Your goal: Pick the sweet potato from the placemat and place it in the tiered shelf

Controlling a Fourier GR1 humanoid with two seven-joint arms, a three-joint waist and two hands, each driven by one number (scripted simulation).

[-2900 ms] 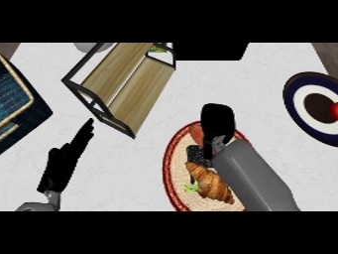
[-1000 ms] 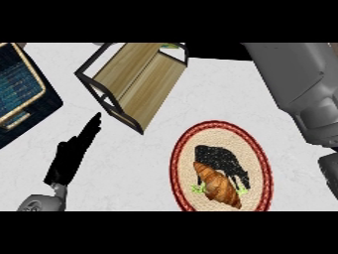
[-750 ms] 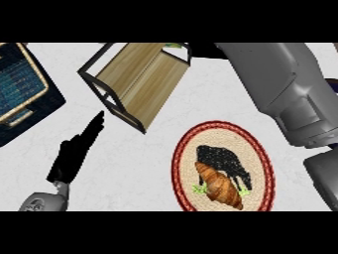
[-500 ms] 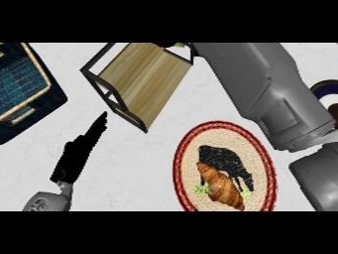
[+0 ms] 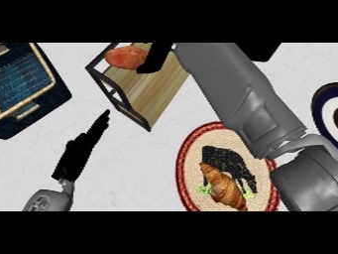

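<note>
The orange sweet potato (image 5: 124, 56) sits over the far end of the wooden tiered shelf (image 5: 153, 92), at the top of the view. My right hand (image 5: 155, 58) lies against the potato's right side, curled on it. Its grey forearm (image 5: 241, 99) stretches up from the lower right and crosses above the placemat. The round woven placemat (image 5: 188, 168) with a red rim lies at the lower middle. It carries a croissant (image 5: 226, 188) and a printed black animal (image 5: 230, 161). My left hand (image 5: 80, 151) rests open at the lower left, fingers straight, just short of the shelf.
A dark blue basket (image 5: 18, 84) stands at the upper left. A dark plate (image 5: 331, 116) is cut off by the right edge. Bare counter lies between the basket, my left hand and the placemat.
My right arm has reached further up and left over the shelf, and the sweet potato and hand now show there. The left hand has stayed put.
</note>
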